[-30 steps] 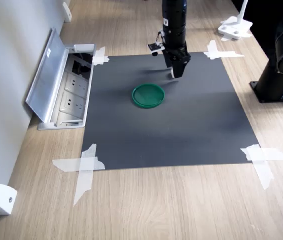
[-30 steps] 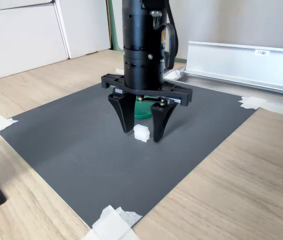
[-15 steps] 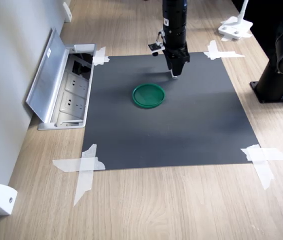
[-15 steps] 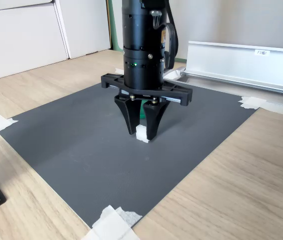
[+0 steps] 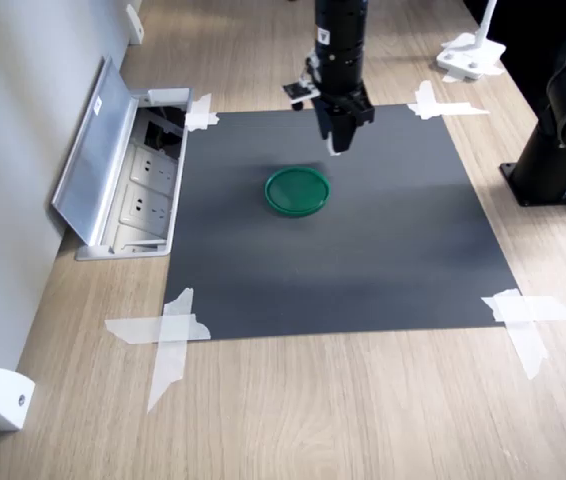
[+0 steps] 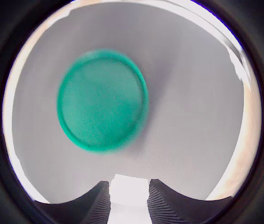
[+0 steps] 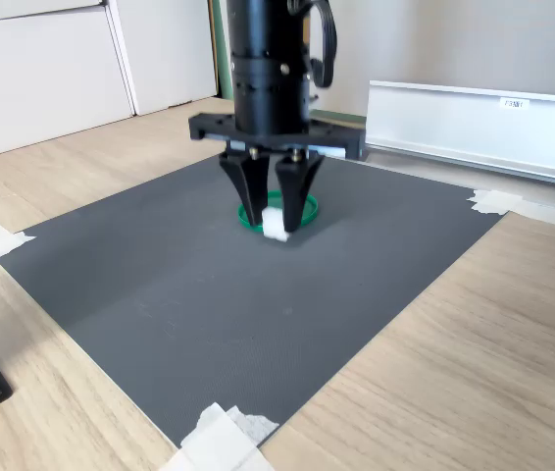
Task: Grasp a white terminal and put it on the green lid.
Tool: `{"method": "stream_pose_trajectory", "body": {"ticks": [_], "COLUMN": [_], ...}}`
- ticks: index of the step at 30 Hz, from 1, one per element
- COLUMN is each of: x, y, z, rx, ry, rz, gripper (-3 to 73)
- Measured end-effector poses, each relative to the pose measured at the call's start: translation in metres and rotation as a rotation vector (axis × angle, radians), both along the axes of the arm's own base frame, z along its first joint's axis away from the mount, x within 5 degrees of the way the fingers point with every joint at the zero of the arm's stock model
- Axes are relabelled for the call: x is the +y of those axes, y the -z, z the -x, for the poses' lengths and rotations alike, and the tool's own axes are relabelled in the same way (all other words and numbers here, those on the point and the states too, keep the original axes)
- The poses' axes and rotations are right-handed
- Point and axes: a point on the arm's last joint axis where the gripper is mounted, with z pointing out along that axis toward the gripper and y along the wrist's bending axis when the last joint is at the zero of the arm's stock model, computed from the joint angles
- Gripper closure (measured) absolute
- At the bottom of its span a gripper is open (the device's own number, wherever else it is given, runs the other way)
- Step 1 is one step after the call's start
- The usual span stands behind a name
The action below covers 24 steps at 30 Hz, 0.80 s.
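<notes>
Carry step: fingers pinching white terminal, lifted clear of dark mat. Next, likely: centre over green lid, lower, release.

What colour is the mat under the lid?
Dark grey, matte, the mat shows best in the first exterior view, beneath the green lid.

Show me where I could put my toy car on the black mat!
The dark grey mat is bare between the flat round green plastic lid and the taped corners nearest the first exterior view's bottom edge. It is crowded by the lid, under the end effector.
</notes>
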Motion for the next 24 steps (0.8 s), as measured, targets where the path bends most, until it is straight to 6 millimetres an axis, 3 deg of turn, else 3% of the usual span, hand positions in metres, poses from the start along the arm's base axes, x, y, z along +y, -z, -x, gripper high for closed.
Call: {"method": "stream_pose_trajectory", "body": {"ticks": [4,10,24], "x": [0.02,0.043,0.043], "y": [-0.003,0.014,0.023], "z": [-0.018,-0.034,-0.04], "rx": [-0.027,0.017,-0.001], "ry": [-0.053,-0.091,-0.112], "rz": [-0.017,-0.035,-0.005], "gripper": [38.1,38.1,38.2]}}
